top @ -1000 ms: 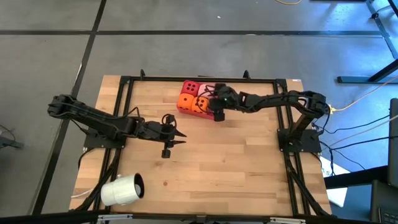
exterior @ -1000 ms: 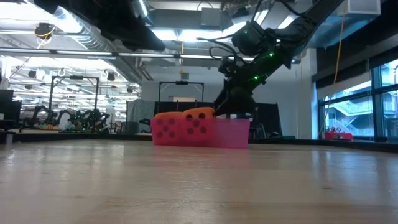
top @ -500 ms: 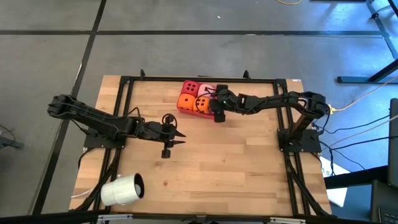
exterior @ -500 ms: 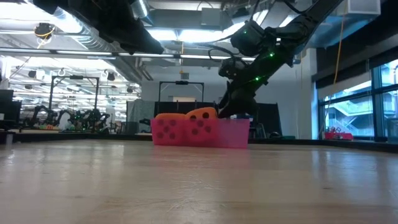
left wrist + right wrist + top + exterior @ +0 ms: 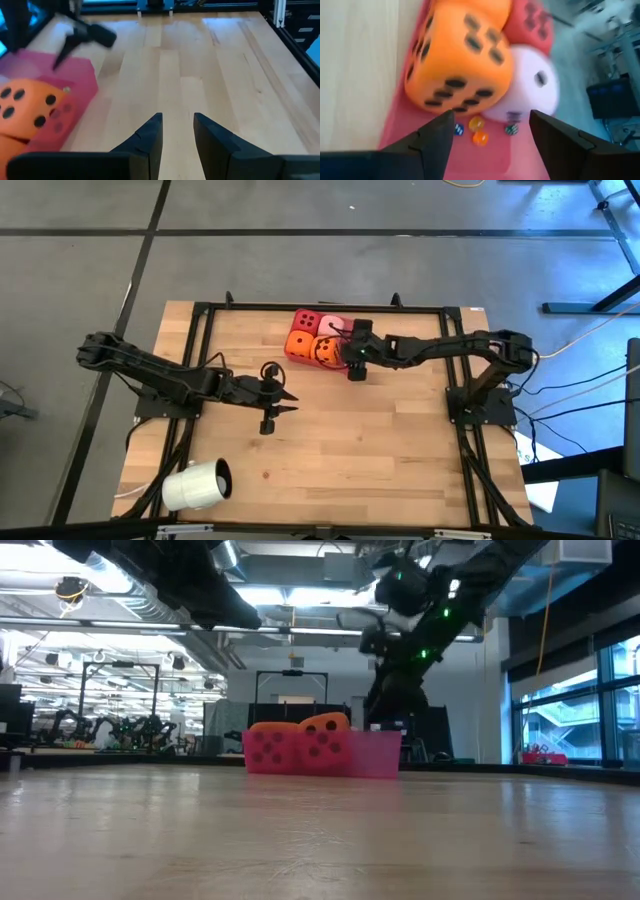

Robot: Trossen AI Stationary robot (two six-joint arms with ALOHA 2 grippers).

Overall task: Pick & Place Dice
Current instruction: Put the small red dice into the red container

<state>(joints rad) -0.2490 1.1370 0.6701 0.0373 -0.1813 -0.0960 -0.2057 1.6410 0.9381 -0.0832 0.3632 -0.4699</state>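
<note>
The red tray (image 5: 345, 355) is packed near the table's far edge, so any knock is risked. Four dice (image 5: 315, 338) are crowded inside it. The right gripper (image 5: 490, 131), wide and empty, is just above them. The left gripper (image 5: 176, 131), narrow and empty, is parked mid-table.

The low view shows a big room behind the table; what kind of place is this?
Probably a robotics lab or workshop: more robot arms on benches stand far behind, bright ceiling strip lights and exposed ducting run overhead, and large windows line one side.
</note>
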